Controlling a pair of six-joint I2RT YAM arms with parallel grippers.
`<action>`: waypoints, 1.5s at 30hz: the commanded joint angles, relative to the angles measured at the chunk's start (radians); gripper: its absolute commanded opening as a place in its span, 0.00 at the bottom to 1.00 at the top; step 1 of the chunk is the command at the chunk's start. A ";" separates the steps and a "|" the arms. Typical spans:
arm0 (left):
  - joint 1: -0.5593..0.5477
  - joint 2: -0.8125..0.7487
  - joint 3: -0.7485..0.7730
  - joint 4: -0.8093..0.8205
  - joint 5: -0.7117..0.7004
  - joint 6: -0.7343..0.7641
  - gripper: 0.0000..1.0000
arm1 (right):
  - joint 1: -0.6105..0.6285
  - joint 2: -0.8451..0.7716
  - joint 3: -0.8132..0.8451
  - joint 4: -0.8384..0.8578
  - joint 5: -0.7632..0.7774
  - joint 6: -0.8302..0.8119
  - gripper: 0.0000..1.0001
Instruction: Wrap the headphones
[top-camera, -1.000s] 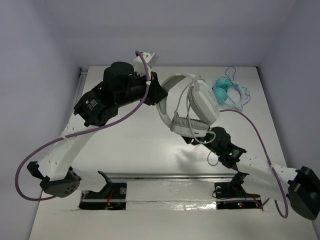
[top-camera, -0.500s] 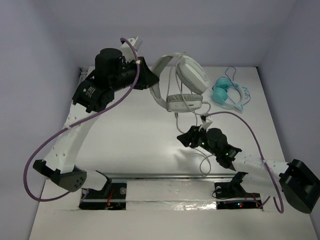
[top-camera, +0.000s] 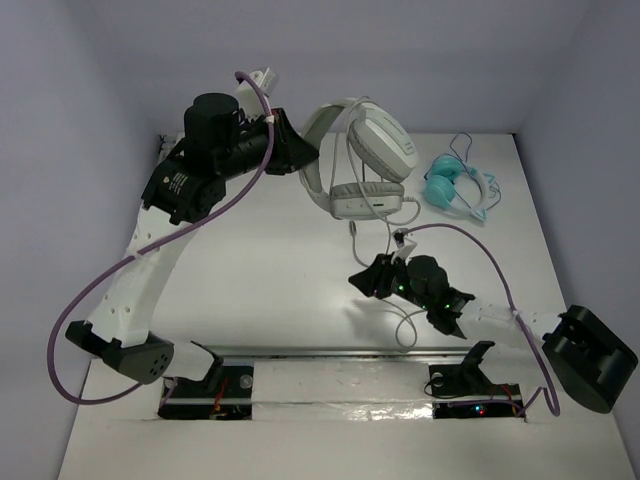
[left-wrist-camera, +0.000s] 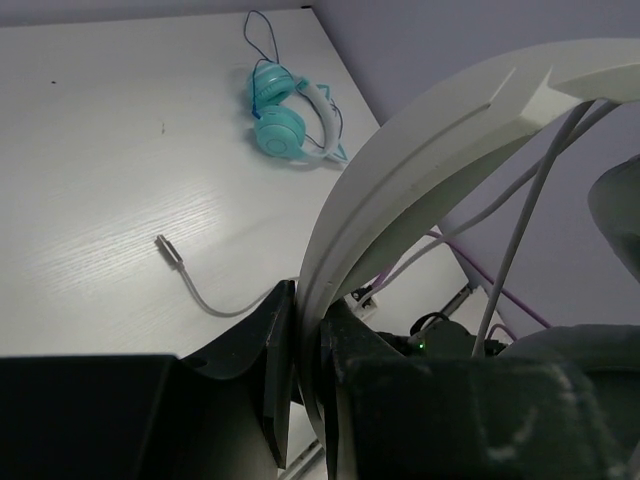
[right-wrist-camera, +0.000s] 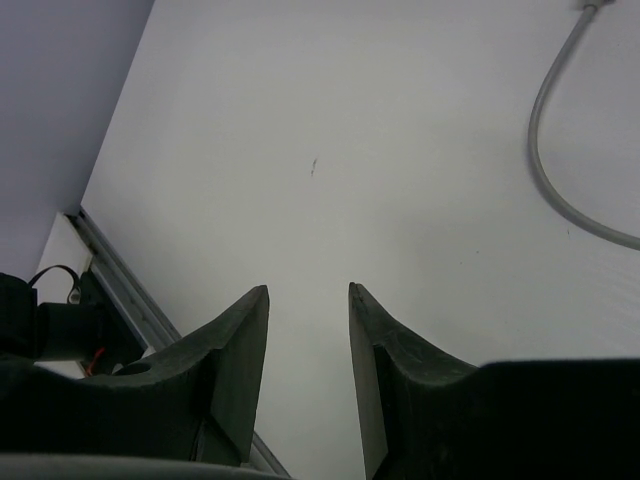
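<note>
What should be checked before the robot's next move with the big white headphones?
1. Left jaws clamped on headband: ok.
2. Headphones held above table: ok.
3. Right jaws apart, nothing between: ok.
4. Cable between right jaws: not ok, it lies off to one side.
5. Plug lying free on table: ok.
6. Teal headphones apart from cable: ok.

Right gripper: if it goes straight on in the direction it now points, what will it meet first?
Probably the bare table. The right gripper is open and empty, aimed at the white surface; the grey cable lies off to one side.
</note>
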 joint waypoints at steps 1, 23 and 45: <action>0.007 -0.031 0.051 0.131 0.025 -0.059 0.00 | 0.008 0.002 0.004 0.065 -0.011 0.005 0.44; 0.089 -0.060 -0.221 0.398 -0.225 -0.260 0.00 | 0.309 0.077 0.090 -0.113 0.193 0.067 0.09; -0.137 -0.092 -0.738 0.344 -0.931 -0.131 0.00 | 0.670 0.101 0.720 -1.092 0.570 0.044 0.00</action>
